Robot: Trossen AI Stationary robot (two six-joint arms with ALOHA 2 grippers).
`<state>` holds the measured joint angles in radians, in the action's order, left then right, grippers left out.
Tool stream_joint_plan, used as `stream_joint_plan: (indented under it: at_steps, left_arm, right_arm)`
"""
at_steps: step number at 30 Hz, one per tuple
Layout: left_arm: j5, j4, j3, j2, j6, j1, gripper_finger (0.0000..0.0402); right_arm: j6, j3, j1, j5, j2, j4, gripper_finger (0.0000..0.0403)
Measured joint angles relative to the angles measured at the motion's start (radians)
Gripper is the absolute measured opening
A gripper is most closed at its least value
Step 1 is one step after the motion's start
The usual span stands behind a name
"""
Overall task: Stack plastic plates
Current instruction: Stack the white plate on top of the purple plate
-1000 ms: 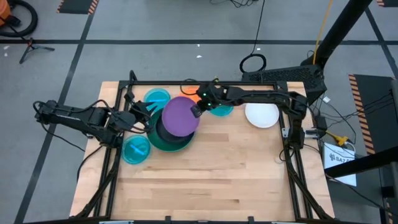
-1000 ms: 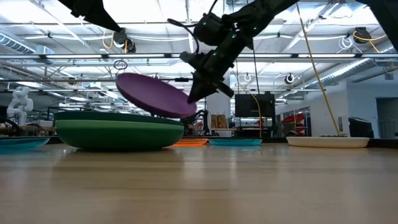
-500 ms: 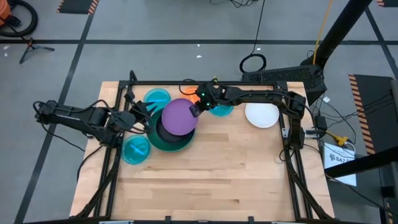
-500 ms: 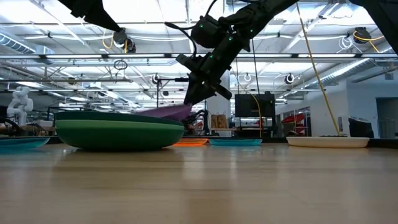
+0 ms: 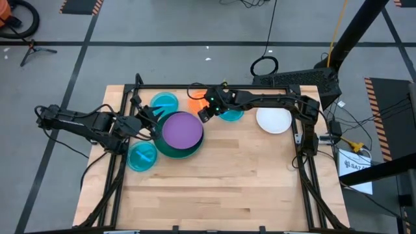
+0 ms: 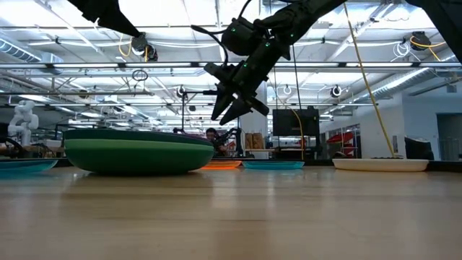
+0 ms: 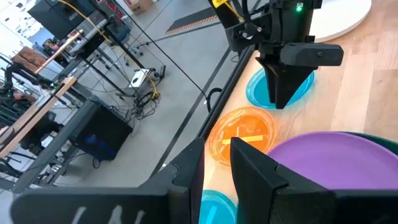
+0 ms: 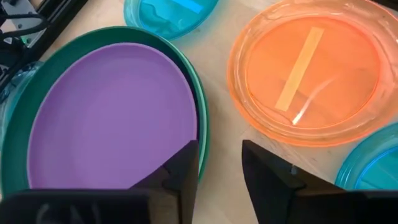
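The purple plate [image 5: 182, 129] covers whatever lies beneath it in the green stack [image 5: 170, 150]. In the low view it sinks out of sight behind that rim. The left claw [image 5: 144, 117] hangs above the stack's left edge, its fingers partly open.

Light wooden table [image 5: 214, 175] framed by black metal rails, grey floor [image 5: 162, 26] beyond the table marked with dark tape lines, black cable coil [image 5: 264, 65] near the table's far edge.

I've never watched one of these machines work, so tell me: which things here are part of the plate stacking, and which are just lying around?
Part of the job:
- purple plate, lying in the green stack
- orange plate
- blue plates
- white plate
- right gripper, fingers open above the stack
- left gripper beside the stack

Just lying about:
- coiled cable on the floor
- equipment racks beyond the table
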<state>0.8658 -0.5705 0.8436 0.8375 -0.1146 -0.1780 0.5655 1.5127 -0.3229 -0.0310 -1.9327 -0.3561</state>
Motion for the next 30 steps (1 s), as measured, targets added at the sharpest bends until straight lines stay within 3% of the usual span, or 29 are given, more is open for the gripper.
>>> stream_joint_plan:
  at_steps: [9, 15, 24, 27, 30]
  left_arm:
    - [0.000, 0.000, 0.000, 0.000, -0.001, 0.000, 0.0085]
    - [0.000, 0.000, 0.000, 0.000, -0.012, 0.000, 0.0085]
    - [0.000, 0.000, 0.000, 0.000, -0.011, 0.000, 0.0085]
    - [0.000, 0.000, 0.000, 0.000, -0.005, 0.000, 0.0085]
    - [0.000, -0.001, 0.000, 0.000, 0.010, 0.000, 0.0085]
  right_arm:
    - [-0.063, 0.000, 0.064, 0.006, 0.004, -0.016, 0.0118]
    - [-0.054, -0.001, 0.107, 0.014, 0.074, -0.273, 0.0118]
    - [0.141, -0.001, 0.119, 0.340, 0.139, -0.902, 0.0105]
    - [0.196, -0.003, 0.108, 0.399, 0.139, -1.007, 0.0102]
    - [0.198, -0.032, 0.094, 0.397, 0.139, -1.003, 0.0101]
